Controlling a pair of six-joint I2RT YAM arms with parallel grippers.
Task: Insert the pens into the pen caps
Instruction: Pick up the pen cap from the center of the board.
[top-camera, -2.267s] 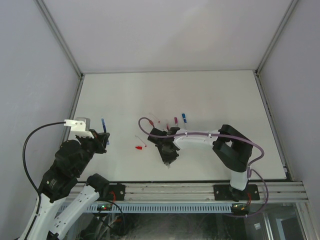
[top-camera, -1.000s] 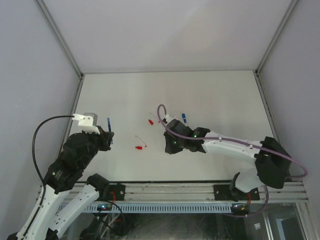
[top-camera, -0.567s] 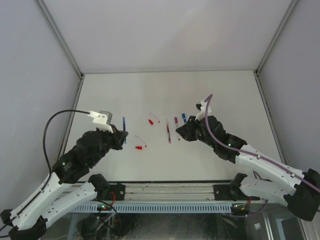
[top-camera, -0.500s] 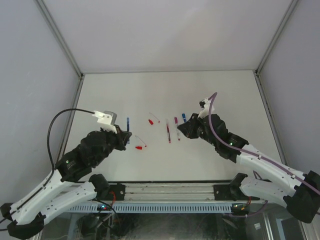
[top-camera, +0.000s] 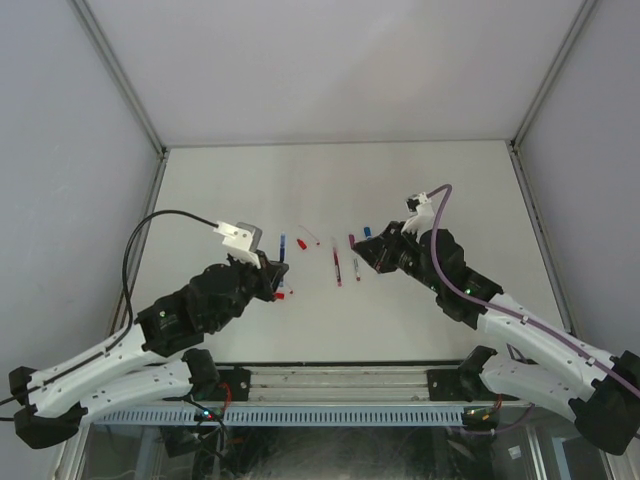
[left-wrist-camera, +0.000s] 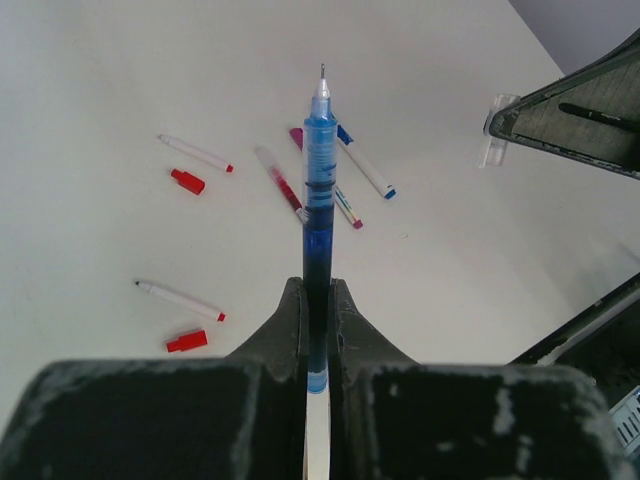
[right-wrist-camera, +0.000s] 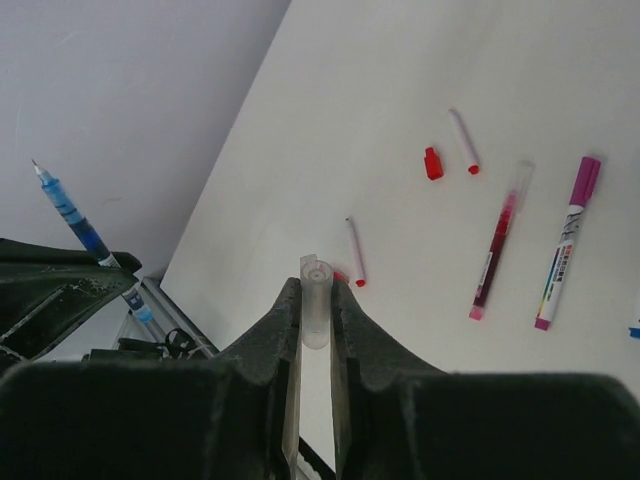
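My left gripper (left-wrist-camera: 318, 292) is shut on a blue pen (left-wrist-camera: 318, 195) with no cap on, its fine tip pointing up and away over the table. In the top view this gripper (top-camera: 274, 271) hangs left of centre with the blue pen (top-camera: 283, 243) sticking out. My right gripper (right-wrist-camera: 316, 287) is shut on a clear pen cap (right-wrist-camera: 316, 305), its open end facing outward. From above, the right gripper (top-camera: 373, 251) sits right of centre, facing the left one. On the table lie a red pen (right-wrist-camera: 498, 240), a magenta pen (right-wrist-camera: 566, 240) and two thin white pens (right-wrist-camera: 354, 252).
Two loose red caps (left-wrist-camera: 187, 181) (left-wrist-camera: 188, 341) lie beside the thin white pens (left-wrist-camera: 195, 153). A blue-ended pen (left-wrist-camera: 365, 175) rests by the magenta one. The table's white surface (top-camera: 450, 190) stretches behind, with grey walls round it and a metal rail (top-camera: 380, 385) at the near edge.
The left arm has carried the blue pen rightward toward the table's centre. The right gripper with the clear cap has risen well above the table. Both stay shut.
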